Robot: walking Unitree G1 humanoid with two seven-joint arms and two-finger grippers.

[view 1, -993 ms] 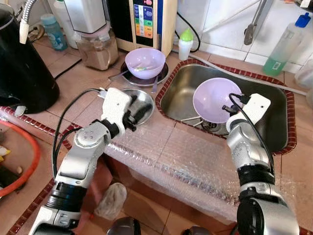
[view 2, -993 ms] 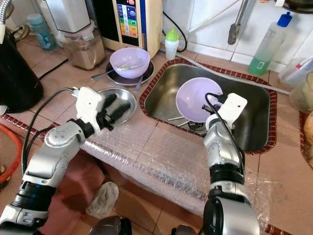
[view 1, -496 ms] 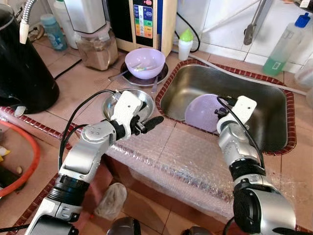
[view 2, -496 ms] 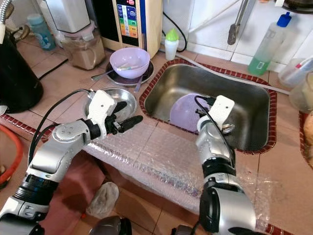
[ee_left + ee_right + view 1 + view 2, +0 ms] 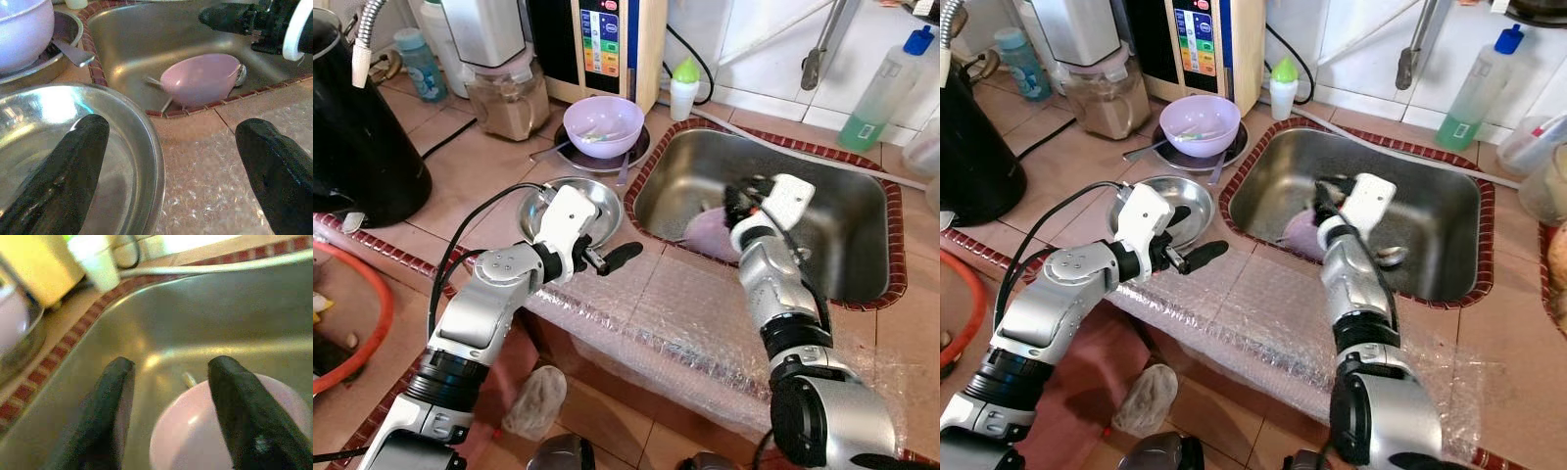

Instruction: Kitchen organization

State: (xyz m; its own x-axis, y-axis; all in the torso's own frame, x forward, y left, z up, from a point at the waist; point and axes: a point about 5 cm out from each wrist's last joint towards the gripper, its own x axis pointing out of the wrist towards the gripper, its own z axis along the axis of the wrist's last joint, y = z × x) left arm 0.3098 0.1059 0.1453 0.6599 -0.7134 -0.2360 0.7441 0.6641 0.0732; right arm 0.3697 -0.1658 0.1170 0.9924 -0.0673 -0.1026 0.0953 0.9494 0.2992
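Here, a tiled kitchen counter is seen from above, with a steel sink (image 5: 862, 245) set into it on the right. A pale purple bowl (image 5: 200, 78) is lying in the sink near its front wall, and its shape is made out best in the left wrist view; from the head cameras it is blurred and partly covered by the right arm. The right gripper (image 5: 168, 411) is held just above that bowl with its fingers spread apart and nothing between them; the bowl is seen beneath the gap in the right wrist view. Whether a fingertip touches the bowl cannot be told.

The left gripper (image 5: 171, 171) is held over the counter edge, opened wide and empty, one finger above a shallow steel dish (image 5: 607, 201) and the other over bubble wrap (image 5: 705, 313) spread along the counter front. A spoon handle (image 5: 73, 53) resting on the second dish is shown clearly by the left wrist camera and the head cameras.

A second purple bowl (image 5: 603, 124) is set on a steel plate behind the dish. A small white bottle with a green cap (image 5: 683, 88), a green-liquid bottle (image 5: 886, 88), a blender jar (image 5: 509, 93) and a large black vessel (image 5: 357, 137) are ranged around, the vessel cut off at the left edge.
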